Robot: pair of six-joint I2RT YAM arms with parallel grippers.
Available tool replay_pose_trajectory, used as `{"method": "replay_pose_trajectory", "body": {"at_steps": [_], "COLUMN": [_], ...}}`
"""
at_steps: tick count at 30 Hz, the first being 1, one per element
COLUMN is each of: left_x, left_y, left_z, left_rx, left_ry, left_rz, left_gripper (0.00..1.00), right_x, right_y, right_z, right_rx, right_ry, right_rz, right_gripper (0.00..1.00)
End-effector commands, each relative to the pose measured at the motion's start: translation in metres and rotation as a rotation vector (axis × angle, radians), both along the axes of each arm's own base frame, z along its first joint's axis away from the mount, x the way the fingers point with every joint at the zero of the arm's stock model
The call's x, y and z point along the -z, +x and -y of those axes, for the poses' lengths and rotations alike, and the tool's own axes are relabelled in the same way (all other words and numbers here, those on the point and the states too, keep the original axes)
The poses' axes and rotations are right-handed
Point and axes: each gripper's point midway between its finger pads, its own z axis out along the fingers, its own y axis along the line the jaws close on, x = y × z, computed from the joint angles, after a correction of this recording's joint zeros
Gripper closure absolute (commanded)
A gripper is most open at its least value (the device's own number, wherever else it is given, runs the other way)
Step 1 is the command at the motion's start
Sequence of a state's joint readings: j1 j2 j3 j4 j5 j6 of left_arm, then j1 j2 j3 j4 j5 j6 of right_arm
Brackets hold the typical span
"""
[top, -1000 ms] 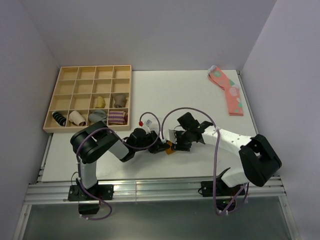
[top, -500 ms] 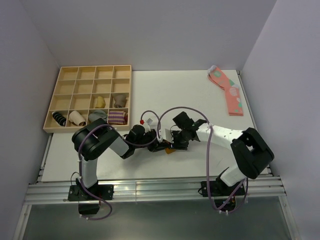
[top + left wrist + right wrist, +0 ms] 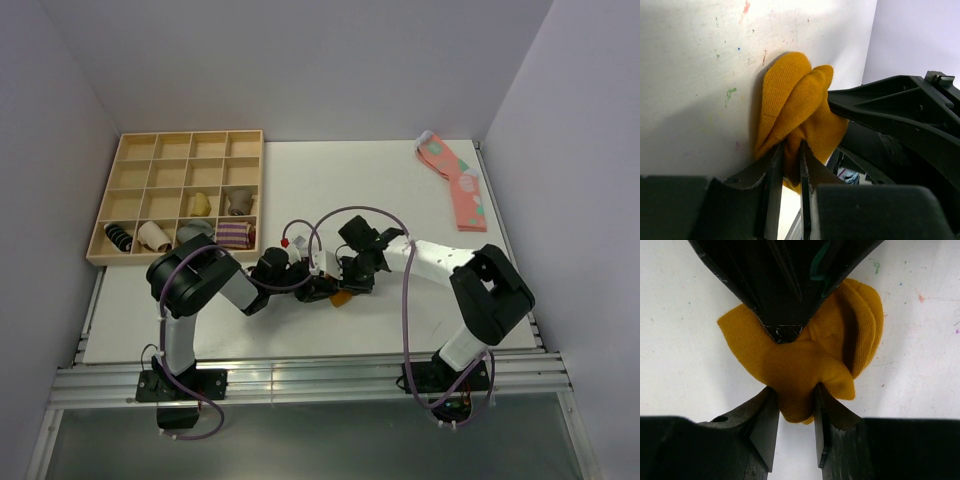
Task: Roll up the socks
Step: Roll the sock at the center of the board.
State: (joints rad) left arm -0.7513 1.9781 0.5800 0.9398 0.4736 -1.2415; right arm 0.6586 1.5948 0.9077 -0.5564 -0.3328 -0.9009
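The mustard-orange sock (image 3: 805,360) lies bunched and folded on the white table, a small orange patch (image 3: 341,296) between the two grippers in the top view. Its dark cuff is hidden. My left gripper (image 3: 792,150) is shut on one fold of the sock (image 3: 800,107). My right gripper (image 3: 796,400) is shut on the opposite edge of the same bundle. The left gripper's fingertips (image 3: 782,320) press into the sock from the far side in the right wrist view. Both grippers meet over the sock (image 3: 330,285).
A wooden compartment tray (image 3: 180,195) at the back left holds grey, beige and striped sock bundles. A pink spotted sock (image 3: 455,180) lies at the back right. The table's near edge (image 3: 300,355) runs just in front of the grippers.
The right arm has folded inward and its gripper has shifted left, closer to the left gripper. The sock between them shows less. The left arm has barely moved.
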Motion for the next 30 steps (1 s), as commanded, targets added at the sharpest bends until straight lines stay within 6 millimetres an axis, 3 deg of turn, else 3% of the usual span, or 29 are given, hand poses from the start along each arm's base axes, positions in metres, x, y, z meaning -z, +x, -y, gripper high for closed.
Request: {"method": "replay_pose_trajectory", "body": {"at_steps": [1, 11, 19, 30], "left_x": [0.106, 0.101, 0.092, 0.055], "left_y": [-0.035, -0.032, -0.026, -0.013], "left_z": [-0.067, -0.055, -0.058, -0.063], "left_rx": [-0.037, -0.040, -0.110, -0.268], "left_ry": [0.426, 0.452, 0.515, 0.472], "left_rz": [-0.144, -0.078, 0.049, 0.256], "left_gripper": [1.00, 1.00, 0.99, 0.76], "right_x": [0.008, 0.003, 0.005, 0.001], "right_y": [-0.016, -0.022, -0.029, -0.049], "right_z": [-0.014, -0.016, -0.010, 0.008], "right_rx": [-0.009, 0.023, 0.075, 0.111], "right_ry": [0.039, 0.018, -0.029, -0.119], "right_rz": [-0.094, -0.200, -0.322, -0.482], "right_gripper": [0.82, 0.86, 0.89, 0.89]}}
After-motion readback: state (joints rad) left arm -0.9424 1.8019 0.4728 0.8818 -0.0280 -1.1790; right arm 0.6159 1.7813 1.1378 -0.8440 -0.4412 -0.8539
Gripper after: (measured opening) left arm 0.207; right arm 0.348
